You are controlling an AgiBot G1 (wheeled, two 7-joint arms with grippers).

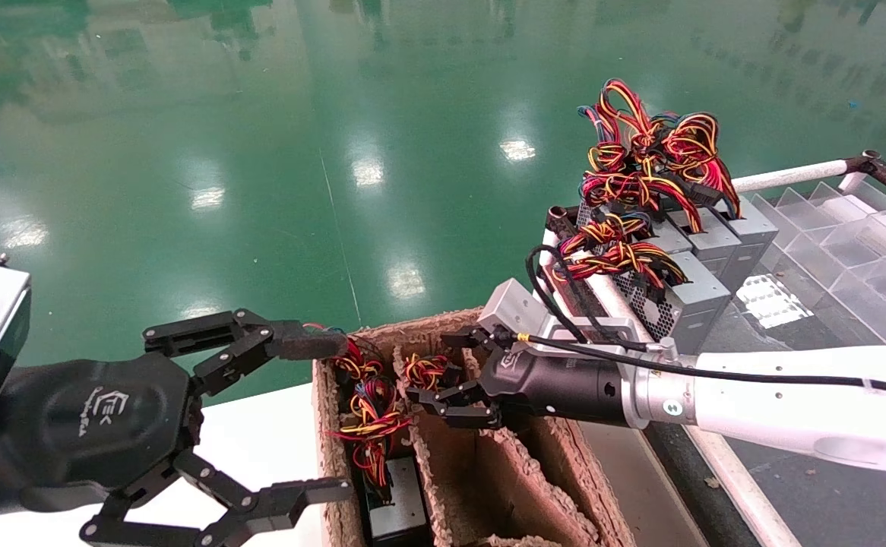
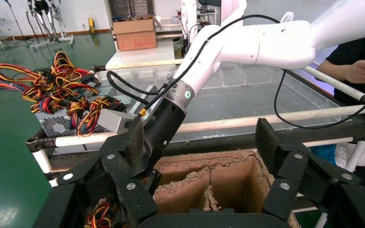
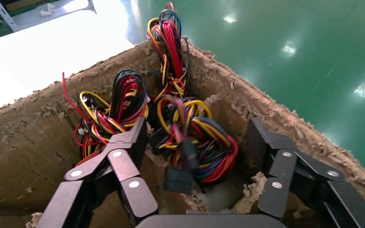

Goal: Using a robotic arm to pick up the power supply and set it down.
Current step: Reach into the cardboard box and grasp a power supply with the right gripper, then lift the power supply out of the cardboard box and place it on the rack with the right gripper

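Right black multi-finger gripper (image 1: 443, 380), lower centre: fingers spread above red-yellow-black wire bundle (image 3: 195, 137) in brown cardboard box (image 1: 443, 486). Left black gripper (image 1: 291, 425), lower left: spread, empty.

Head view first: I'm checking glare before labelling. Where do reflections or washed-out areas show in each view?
Head view: ceiling lights glare off the green floor. Left wrist view: no glare on the cardboard box. Right wrist view: floor highlights again, and the white surface beyond the box is washed out.
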